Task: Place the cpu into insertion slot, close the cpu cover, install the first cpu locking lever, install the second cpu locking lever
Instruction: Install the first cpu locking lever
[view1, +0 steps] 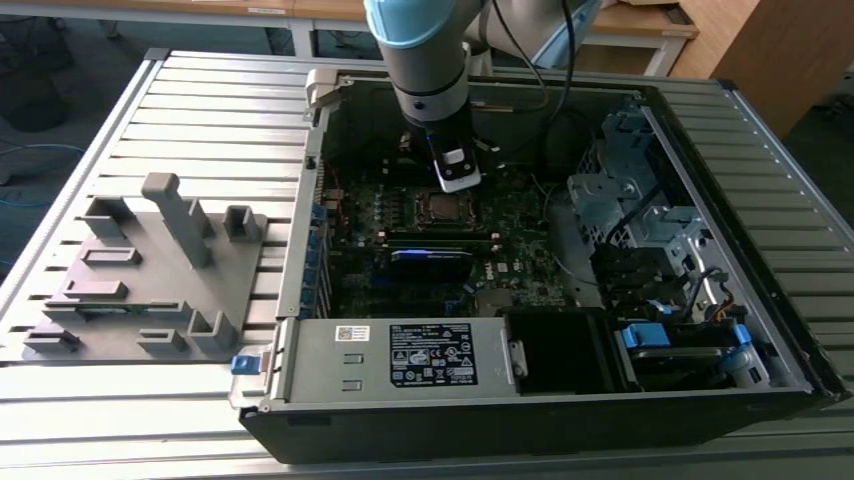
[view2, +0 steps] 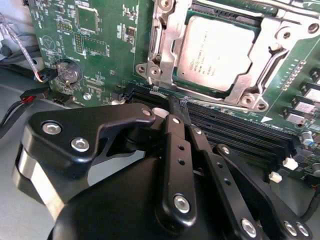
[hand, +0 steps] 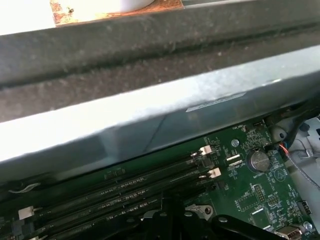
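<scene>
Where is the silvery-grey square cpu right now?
In the second wrist view the silvery-grey square cpu sits inside the silvery metal cover frame, beside the long black memory slots.

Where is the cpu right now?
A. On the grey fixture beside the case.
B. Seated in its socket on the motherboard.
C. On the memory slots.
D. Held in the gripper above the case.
B: in the second wrist view the cpu lies flat on the motherboard, framed by the metal cover, apart from the gripper.
</scene>
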